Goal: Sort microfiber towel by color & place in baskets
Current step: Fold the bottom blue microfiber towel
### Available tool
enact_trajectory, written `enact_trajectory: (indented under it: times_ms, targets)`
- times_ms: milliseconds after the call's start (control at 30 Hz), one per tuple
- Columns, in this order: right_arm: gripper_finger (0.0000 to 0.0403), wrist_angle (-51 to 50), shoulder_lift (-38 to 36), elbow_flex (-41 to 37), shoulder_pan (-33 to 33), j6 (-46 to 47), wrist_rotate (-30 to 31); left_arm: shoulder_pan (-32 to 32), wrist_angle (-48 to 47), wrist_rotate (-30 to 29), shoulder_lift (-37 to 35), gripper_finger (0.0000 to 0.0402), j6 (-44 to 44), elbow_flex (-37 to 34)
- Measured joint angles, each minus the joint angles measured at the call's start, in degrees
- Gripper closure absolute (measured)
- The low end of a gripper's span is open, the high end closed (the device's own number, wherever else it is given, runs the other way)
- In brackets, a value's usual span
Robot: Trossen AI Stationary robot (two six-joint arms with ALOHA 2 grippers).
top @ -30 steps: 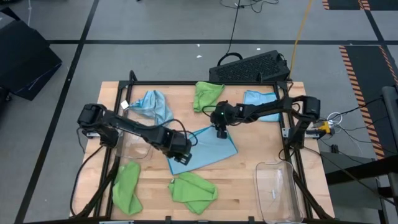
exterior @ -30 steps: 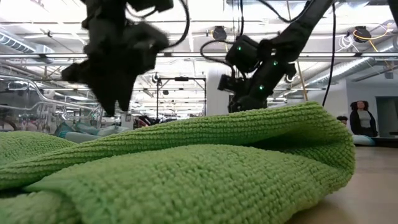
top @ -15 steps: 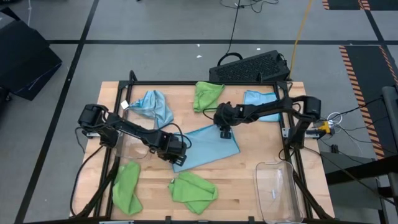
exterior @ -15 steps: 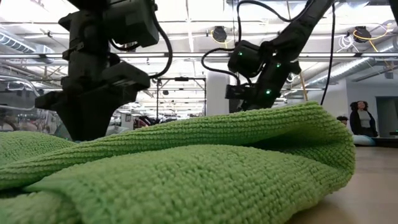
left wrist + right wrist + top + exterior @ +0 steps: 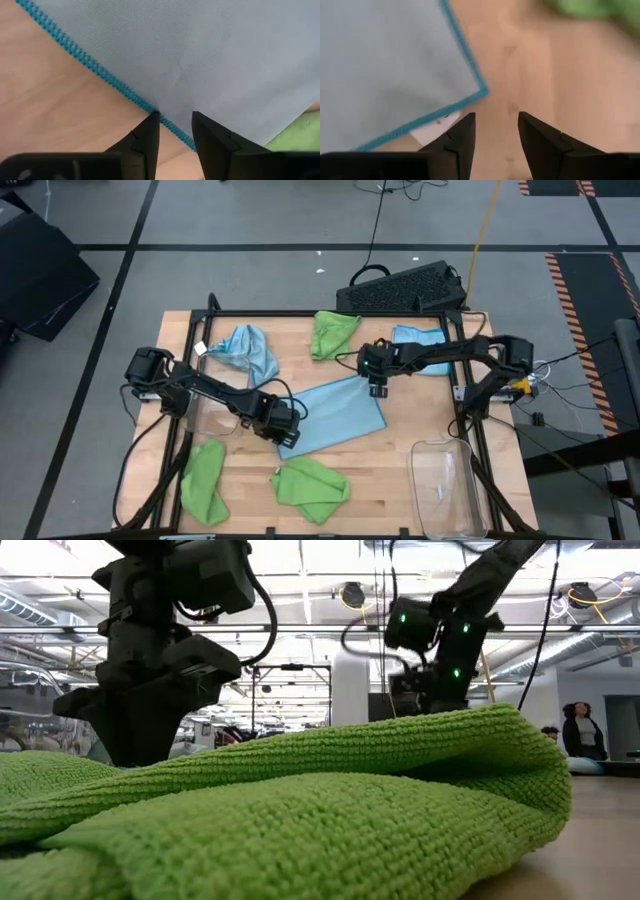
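- The flat blue towel (image 5: 335, 415) lies spread out in the middle of the table. It is big and floppy. If only one edge gets pinched, the rest could drag along and bump the green towel (image 5: 310, 485) just beside its near edge.
- One clear basket (image 5: 447, 490) sits well apart from the flat blue towel, past its right corner. The other clear basket (image 5: 205, 420) is just off its left corner, under the left arm. The towel looks wider than a basket, so a loose drop might leave cloth hanging over the rim.
- The left gripper (image 5: 175, 117) is down at the flat blue towel's left edge. Its fingers have a small gap, and the blue hem runs between them. It does not hold the cloth yet. If the fingers close too near the hem, the thin edge may slip out.
- The right gripper (image 5: 495, 120) is just off the flat blue towel's far right corner, over bare wood. Its fingers are apart with nothing between them. If it closes there, it would probably grab only air.
- A small white tag (image 5: 432, 131) peeks out under that corner. No words on it can be read, and no brand name shows anywhere.
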Motion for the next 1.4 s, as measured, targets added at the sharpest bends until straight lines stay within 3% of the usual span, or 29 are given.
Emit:
enact_trajectory:
  times_ms: [167, 333, 467, 667, 833, 1000, 1100, 1267, 1333, 1400]
  targets:
    - [0.0262, -0.25, -7.11, 0.0, 3.25, 1.13, -4.08, 0.37, -0.2, 0.26, -3.43, 0.0284, 0.0, -0.07]
    - [0.0262, 1.94, -11.02, 0.02, 10.18, -1.34, -8.94, 0.37, 2.31, -3.3, -8.98, 0.0284, 3.07, -0.07]
    - [0.0262, 4.77, -8.48, 0.04, 16.0, -3.26, -9.07, -1.1, 10.9, -7.39, -12.14, 0.0284, 15.06, -0.06]
    - [0.0262, 9.26, -1.88, 0.07, 21.57, 8.03, -9.09, -5.06, 22.34, -16.58, -11.22, 0.0284, 29.19, 0.12]
    - [0.0262, 9.48, 2.1, 0.09, 23.21, 11.8, -9.62, -4.16, 14.31, -17.19, -9.35, 0.0284, 29.83, 0.09]
    - [0.0262, -0.25, 4.31, 0.12, 22.96, 8.64, -13.41, -0.57, 0.34, -17.91, -9.54, 0.0284, 27.24, -0.02]
    - [0.0262, -8.03, 3.87, 0.36, 21.49, 2.64, -7.75, 0.29, -3.15, -17.79, -11.32, 0.0284, 27.08, -0.04]
    - [0.0262, -10.81, 2.07, -0.07, 15.5, -8.85, 10.59, 0.44, -2.0, -18.25, -13.23, 0.0284, 31.54, 0.0]
    - [0.0262, -6.99, 0.27, 0.06, 13.63, -10.81, 13.49, 0.44, -1.68, -18.34, -13.55, 0.0284, 33.85, 0.04]
    - [0.0262, -3.05, -1.48, 0.09, 12.52, -10.24, 12.54, 0.61, -1.96, -18.34, -13.44, 0.0284, 35.6, 0.02]
